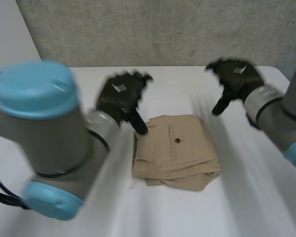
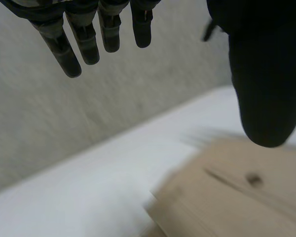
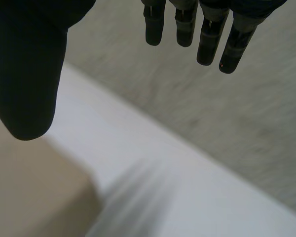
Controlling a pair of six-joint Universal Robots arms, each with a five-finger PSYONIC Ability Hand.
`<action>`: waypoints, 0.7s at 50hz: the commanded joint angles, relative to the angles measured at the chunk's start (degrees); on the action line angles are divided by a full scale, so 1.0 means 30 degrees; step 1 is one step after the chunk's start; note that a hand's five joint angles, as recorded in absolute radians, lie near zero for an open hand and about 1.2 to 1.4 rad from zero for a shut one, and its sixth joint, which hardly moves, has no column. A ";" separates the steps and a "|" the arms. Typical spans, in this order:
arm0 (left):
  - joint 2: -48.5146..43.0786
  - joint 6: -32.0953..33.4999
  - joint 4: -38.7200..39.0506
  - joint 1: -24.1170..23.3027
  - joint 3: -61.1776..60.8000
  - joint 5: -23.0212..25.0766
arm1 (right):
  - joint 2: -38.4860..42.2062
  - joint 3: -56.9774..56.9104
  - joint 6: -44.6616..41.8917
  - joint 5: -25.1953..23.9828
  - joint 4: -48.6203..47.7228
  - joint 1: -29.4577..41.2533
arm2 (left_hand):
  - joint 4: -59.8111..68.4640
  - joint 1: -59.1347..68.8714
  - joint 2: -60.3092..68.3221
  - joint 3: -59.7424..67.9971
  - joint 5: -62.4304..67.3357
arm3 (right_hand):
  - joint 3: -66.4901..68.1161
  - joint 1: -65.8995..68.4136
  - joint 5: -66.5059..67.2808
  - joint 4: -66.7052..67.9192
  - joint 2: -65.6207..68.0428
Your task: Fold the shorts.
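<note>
White table [image 1: 177, 79] bears the tan shorts [image 1: 175, 150], folded small, at its middle; the left hand [image 1: 119, 96] hovers at their ten o'clock, the right hand [image 1: 237, 79] at two, both spread and empty; folding looks finished, so next comes perhaps a flattening press.

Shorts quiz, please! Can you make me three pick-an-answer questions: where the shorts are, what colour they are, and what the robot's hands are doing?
1. Where are the shorts?
A. Lying on the table
B. On the floor
C. Hanging from an arm

2. What colour are the shorts?
A. Blue
B. Tan
C. Red

3. What are the left hand and the right hand doing?
A. Squeezing the shorts
B. Open, holding nothing
C. Curled into fists

Answers: 1 A, the head view shows them folded on the white tabletop. 2 B, the cloth is tan all over. 3 B, each wrist view shows straight fingers with nothing between them.
</note>
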 commanded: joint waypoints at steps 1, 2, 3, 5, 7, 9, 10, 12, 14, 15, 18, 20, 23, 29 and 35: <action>0.3880 0.0333 -0.0779 0.3444 -0.0042 0.0098 | -0.3129 -0.0137 0.1106 0.3967 -0.0710 0.0050 | 0.1008 0.1195 0.1085 0.0870 0.0767 | -0.0665 0.0286 -0.0894 -0.0976 -0.0280; 0.4784 0.0944 -0.2377 0.5104 0.0307 0.0127 | -0.3131 -0.0138 0.1105 0.3973 -0.0708 0.0049 | 0.1011 0.1199 0.1089 0.0873 0.0771 | -0.0665 0.0286 -0.0894 -0.0976 -0.0280; 0.4967 0.1124 -0.2915 0.5556 0.0484 0.0098 | -0.3247 -0.0196 0.1047 0.4118 -0.0621 -0.0067 | 0.0900 0.1088 0.0978 0.0763 0.0660 | -0.0665 0.0286 -0.0894 -0.0976 -0.0280; 0.5056 0.1184 -0.3941 0.6114 0.0807 0.0244 | -0.3424 -0.0372 0.0406 0.4237 0.0253 -0.0185 | 0.0732 0.0919 0.0809 0.0594 0.0491 | -0.0665 0.0286 -0.0894 -0.0976 -0.0280; 0.5115 0.1126 -0.4561 0.6410 0.1043 0.0449 | -0.3424 -0.0606 -0.0007 0.4236 0.0812 -0.0185 | 0.0170 0.0358 0.0248 0.0033 -0.0070 | -0.0665 0.0286 -0.0894 -0.0976 -0.0280; 0.5173 0.1010 -0.4678 0.6643 0.0985 0.0770 | -0.3424 -0.0928 -0.0212 0.4266 0.1340 -0.0214 | 0.0002 0.0189 0.0079 -0.0136 -0.0239 | -0.0665 0.0286 -0.0894 -0.0976 -0.0280; 0.5232 0.0922 -0.4649 0.6586 0.0897 0.0917 | -0.3424 -0.0958 -0.0243 0.4237 0.1429 -0.0215 | 0.0002 0.0189 0.0079 -0.0136 -0.0239 | -0.0665 0.0286 -0.0894 -0.0976 -0.0280; 0.5232 0.0863 -0.4649 0.6498 0.0838 0.0977 | -0.3424 -0.1075 -0.0243 0.4266 0.1518 -0.0215 | -0.0054 0.0134 0.0024 -0.0191 -0.0294 | -0.0665 0.0286 -0.0894 -0.0976 -0.0280; 0.5232 0.0833 -0.4649 0.6439 0.0750 0.1006 | -0.3395 -0.1076 -0.0243 0.4237 0.1518 -0.0215 | -0.0277 -0.0089 -0.0199 -0.0414 -0.0517 | -0.0665 0.0286 -0.0894 -0.0976 -0.0280; 0.5261 0.0833 -0.4649 0.6439 0.0750 0.1006 | -0.3424 -0.1076 -0.0272 0.4207 0.1518 -0.0215 | -0.0334 -0.0147 -0.0256 -0.0472 -0.0575 | -0.0665 0.0286 -0.0894 -0.0976 -0.0280; 0.5320 0.0833 -0.4678 0.6410 0.0750 0.1006 | -0.3424 -0.1193 -0.0389 0.4090 0.1693 -0.0185 | -0.0335 -0.0147 -0.0257 -0.0472 -0.0575 | -0.0665 0.0286 -0.0894 -0.0976 -0.0280; 0.5349 0.0833 -0.4678 0.6410 0.0720 0.1006 | -0.3424 -0.1164 -0.0448 0.3886 0.1782 -0.0156 | -0.0335 -0.0147 -0.0257 -0.0472 -0.0575 | -0.0665 0.0286 -0.0894 -0.0976 -0.0280; 0.5408 0.0833 -0.4649 0.6235 0.0604 0.1035 | -0.3424 -0.0901 -0.0506 0.2921 0.1870 -0.0039 | -0.0503 -0.0315 -0.0425 -0.0640 -0.0743 | -0.0665 0.0286 -0.0894 -0.0976 -0.0280; 0.5408 0.0921 -0.4649 0.6058 0.0662 0.1065 | -0.3716 -0.0286 -0.0798 0.0986 0.1695 -0.0185 | -0.0503 -0.0315 -0.0425 -0.0640 -0.0743 | -0.0665 0.0286 -0.0894 -0.0976 -0.0280; 0.5379 0.0921 -0.4620 0.6058 0.0603 0.1065 | -0.3805 0.0007 -0.1356 0.0926 0.1694 -0.0185 | -0.0559 -0.0371 -0.0481 -0.0696 -0.0799 | -0.0665 0.0286 -0.0894 -0.0976 -0.0280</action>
